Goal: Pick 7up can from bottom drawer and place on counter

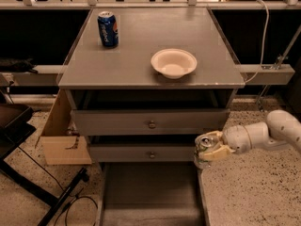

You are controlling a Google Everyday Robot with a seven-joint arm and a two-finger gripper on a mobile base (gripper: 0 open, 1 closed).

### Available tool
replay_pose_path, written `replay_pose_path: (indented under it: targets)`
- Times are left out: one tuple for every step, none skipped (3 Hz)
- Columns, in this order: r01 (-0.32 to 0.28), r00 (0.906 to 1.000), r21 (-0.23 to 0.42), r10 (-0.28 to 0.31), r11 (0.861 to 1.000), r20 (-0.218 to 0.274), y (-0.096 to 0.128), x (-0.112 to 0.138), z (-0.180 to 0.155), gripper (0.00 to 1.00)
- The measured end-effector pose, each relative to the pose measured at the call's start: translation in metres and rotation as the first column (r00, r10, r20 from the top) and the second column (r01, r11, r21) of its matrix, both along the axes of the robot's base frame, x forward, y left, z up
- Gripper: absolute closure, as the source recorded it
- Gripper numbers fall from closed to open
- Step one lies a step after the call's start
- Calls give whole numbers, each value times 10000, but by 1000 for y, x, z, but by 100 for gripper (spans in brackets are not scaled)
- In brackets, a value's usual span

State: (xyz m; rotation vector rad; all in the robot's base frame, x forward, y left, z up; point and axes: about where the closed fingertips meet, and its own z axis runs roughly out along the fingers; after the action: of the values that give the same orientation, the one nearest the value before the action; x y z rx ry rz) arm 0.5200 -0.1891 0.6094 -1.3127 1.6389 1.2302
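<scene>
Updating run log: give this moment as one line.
hand: shut on 7up can, at right wall of bottom drawer | counter: can not yet there

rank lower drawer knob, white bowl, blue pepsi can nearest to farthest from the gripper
The gripper, holding the 7up can at the cabinet's lower right:
1. lower drawer knob, just left.
2. white bowl, up on the counter.
3. blue pepsi can, counter's far left corner.

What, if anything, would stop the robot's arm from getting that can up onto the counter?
Probably nothing. The gripper, jaws shut on the can, hangs by the cabinet's right front, below the counter. Only the bowl and blue can sit up there, with bare surface near the right edge.
</scene>
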Motion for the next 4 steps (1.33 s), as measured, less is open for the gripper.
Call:
replay_pose_path:
  targets:
    - [491,9987,-793,-480,9956,157,7,2,76,100]
    - [1107,9938,-1494,-1084,9826,231,6,12,162,100]
    - [1861,9825,-1678,-1848,9681,232,-5,30,235,100]
    - [2984,9539,-1290,-2907,9457,754,-23,60,302,100]
